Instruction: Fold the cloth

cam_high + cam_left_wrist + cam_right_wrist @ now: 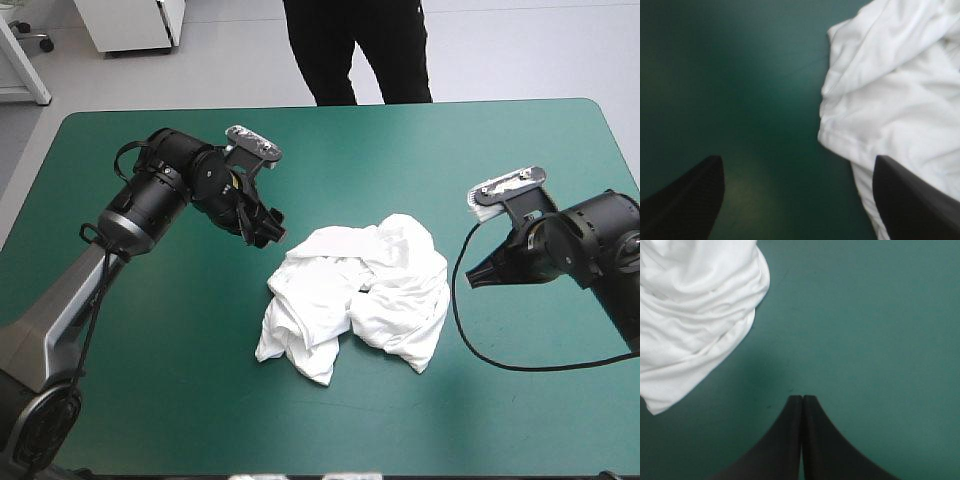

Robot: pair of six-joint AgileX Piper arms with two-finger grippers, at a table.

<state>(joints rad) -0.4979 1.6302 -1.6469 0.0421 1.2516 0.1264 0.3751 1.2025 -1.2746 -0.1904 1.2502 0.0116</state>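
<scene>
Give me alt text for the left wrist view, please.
The crumpled white fabric T-shirt lies on the teal-green table cover, just ahead of the open left gripper, whose two broad black fingers stand wide apart, holding nothing.

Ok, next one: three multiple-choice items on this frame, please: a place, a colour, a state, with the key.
1. The T-shirt lies: A) at the middle of the table; B) at its far left corner; C) over its near edge.
2. The T-shirt is: A) brown; B) white; C) yellow.
3. The end effectors: A) both open; B) left end effector open, right end effector shut; C) both shut on cloth.
Key: 1A, the crumpled heap sits mid-table; 2B, white in every view; 3B, left fingers stand apart, right fingers meet in an arch.
</scene>
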